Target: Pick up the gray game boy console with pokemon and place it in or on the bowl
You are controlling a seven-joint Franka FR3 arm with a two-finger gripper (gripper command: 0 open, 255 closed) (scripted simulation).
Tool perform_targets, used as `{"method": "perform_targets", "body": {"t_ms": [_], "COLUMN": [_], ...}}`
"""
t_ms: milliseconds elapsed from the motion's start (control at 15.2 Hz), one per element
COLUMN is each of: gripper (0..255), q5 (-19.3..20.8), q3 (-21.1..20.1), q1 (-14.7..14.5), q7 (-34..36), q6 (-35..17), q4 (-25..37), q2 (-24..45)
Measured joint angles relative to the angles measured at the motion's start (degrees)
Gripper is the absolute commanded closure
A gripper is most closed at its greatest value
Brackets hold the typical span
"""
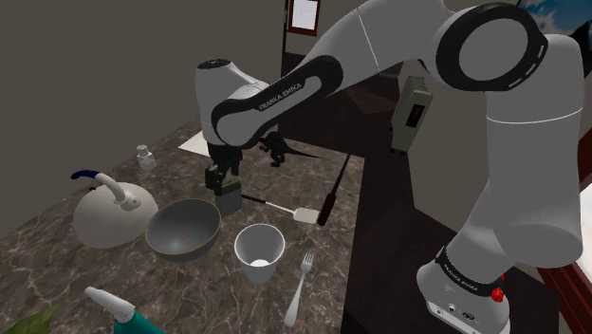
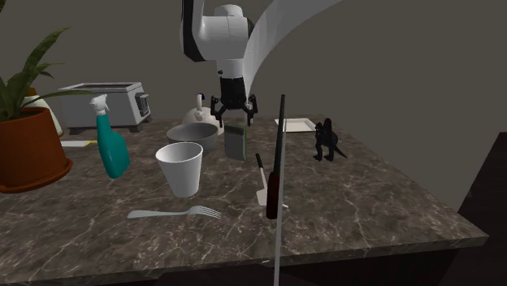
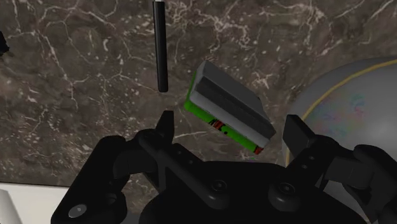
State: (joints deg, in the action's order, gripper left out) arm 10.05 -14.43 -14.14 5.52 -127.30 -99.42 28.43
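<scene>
fingers apart, the gripper hovers over the grey game boy, upright left of centre in the shoulder view, beside the bowl. it lies skewed between the fingers, so closing may topple it.

On my dark marble tabletop: a white cup, fork, teal spray bottle, toaster, black dinosaur figure.

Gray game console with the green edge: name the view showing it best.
Wrist view: the gray game console sits close, its green edge plain. The shoulder and second exterior views show it as a small upright slab.
</scene>
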Motion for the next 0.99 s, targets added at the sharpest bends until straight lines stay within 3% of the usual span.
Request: {"method": "perform_targets", "body": {"t_ms": [660, 726, 990], "gripper": [0, 255, 255], "q5": [0.73, 0.73, 0.80], "q3": [0.45, 0.45, 0.55], "q1": [-0.29, -0.29, -0.22], "q7": [0.41, 0.41, 0.43], "q6": [-2.53, -2.53, -2.51], "q4": [-0.25, -0.25, -0.19], "q2": [2.30, 2.30, 2.22]}}
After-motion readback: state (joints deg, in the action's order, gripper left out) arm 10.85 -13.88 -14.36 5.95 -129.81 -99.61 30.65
